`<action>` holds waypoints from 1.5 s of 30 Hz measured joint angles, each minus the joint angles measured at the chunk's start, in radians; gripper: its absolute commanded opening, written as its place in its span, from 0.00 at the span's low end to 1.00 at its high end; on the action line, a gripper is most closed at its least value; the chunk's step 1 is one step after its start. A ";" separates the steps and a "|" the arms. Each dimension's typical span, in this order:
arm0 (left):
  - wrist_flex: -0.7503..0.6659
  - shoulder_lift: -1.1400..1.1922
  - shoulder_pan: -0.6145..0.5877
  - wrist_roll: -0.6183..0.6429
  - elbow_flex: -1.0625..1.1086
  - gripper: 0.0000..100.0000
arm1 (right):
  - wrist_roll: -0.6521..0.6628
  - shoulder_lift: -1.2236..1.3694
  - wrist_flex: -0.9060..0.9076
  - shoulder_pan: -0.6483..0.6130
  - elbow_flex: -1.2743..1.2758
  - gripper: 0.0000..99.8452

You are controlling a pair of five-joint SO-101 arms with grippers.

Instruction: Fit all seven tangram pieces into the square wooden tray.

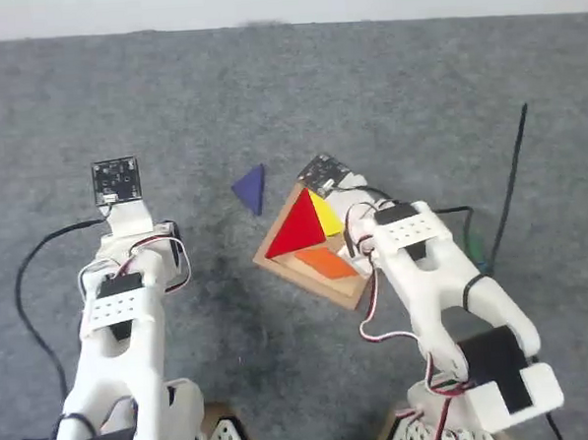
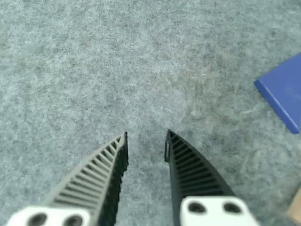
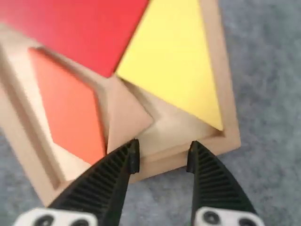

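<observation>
high view: the square wooden tray (image 1: 302, 279) sits on the grey mat (image 1: 416, 95), turned so one corner points away from the arms. it lies between the two arms, closer to the right one. inside it are a big red triangle (image 1: 294, 228), a yellow triangle (image 1: 325, 214) touching the red one's side, and an orange piece (image 1: 326, 263) below them. a blue triangle (image 1: 251, 188) lies on the mat near the tray's far left side, not touching it.

right wrist view: the right claw (image 3: 163, 146) has its two fingers apart, with nothing between them. its tips hang over the tray's rim, close to a corner. a pale wood-coloured triangle (image 3: 127, 117) sits in the tray between the orange piece and the yellow triangle.

left wrist view: the left claw (image 2: 146, 139) also has its fingers apart and holds nothing. it hangs over bare grey mat, well away from the tray. the blue triangle shows off to one side.
</observation>
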 measured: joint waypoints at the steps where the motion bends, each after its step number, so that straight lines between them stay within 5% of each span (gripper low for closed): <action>1: 0.000 0.000 0.000 0.000 0.000 0.12 | 0.000 -0.002 0.005 -0.017 0.000 0.16; 13: 0.000 0.000 0.000 0.000 0.000 0.12 | -0.031 0.009 0.020 -0.175 -0.003 0.16; 26: 0.000 0.000 0.000 0.000 0.000 0.12 | -0.106 -0.064 0.118 -0.038 -0.057 0.08; 35: 0.000 0.000 0.000 0.000 0.000 0.12 | -0.316 -0.141 0.043 -0.118 -0.058 0.05; 45: 0.000 0.000 0.000 0.000 0.000 0.12 | -0.347 0.075 0.035 -0.133 -0.141 0.03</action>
